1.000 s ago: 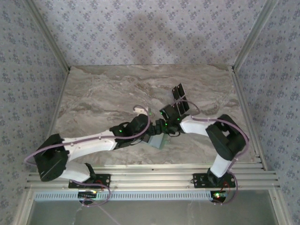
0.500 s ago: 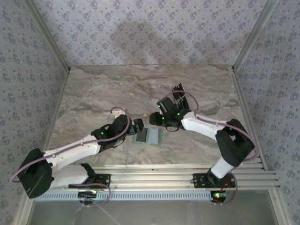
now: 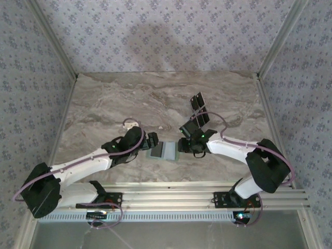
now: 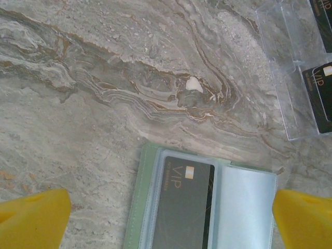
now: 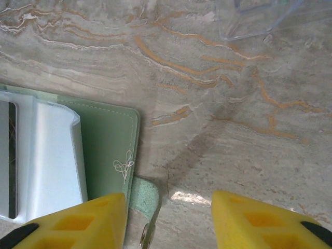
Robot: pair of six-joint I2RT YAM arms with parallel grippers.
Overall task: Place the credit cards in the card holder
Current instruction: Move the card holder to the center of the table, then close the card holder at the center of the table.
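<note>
The card holder (image 3: 165,151) lies open on the marble between both grippers. In the left wrist view a black VIP credit card (image 4: 184,205) sits in its left clear slot, and the right clear slot (image 4: 246,207) looks empty. My left gripper (image 3: 153,142) is open at the holder's left edge, its yellow fingers (image 4: 31,220) spread wide. My right gripper (image 3: 184,147) is open at the right edge, straddling the snap tab (image 5: 145,199) beside the green flap (image 5: 106,140). Two more black cards (image 3: 197,100) (image 3: 203,118) lie behind.
A clear plastic tray (image 4: 282,67) holds the loose cards (image 4: 322,101) at the back right; its corner (image 5: 254,18) shows ahead of the right gripper. Papered walls and metal rails (image 3: 171,194) bound the marble top.
Both grippers were bunched over the holder; the left arm has drawn back left. The right gripper swung toward the loose cards, then returned to the holder's right edge. The holder now lies open.
</note>
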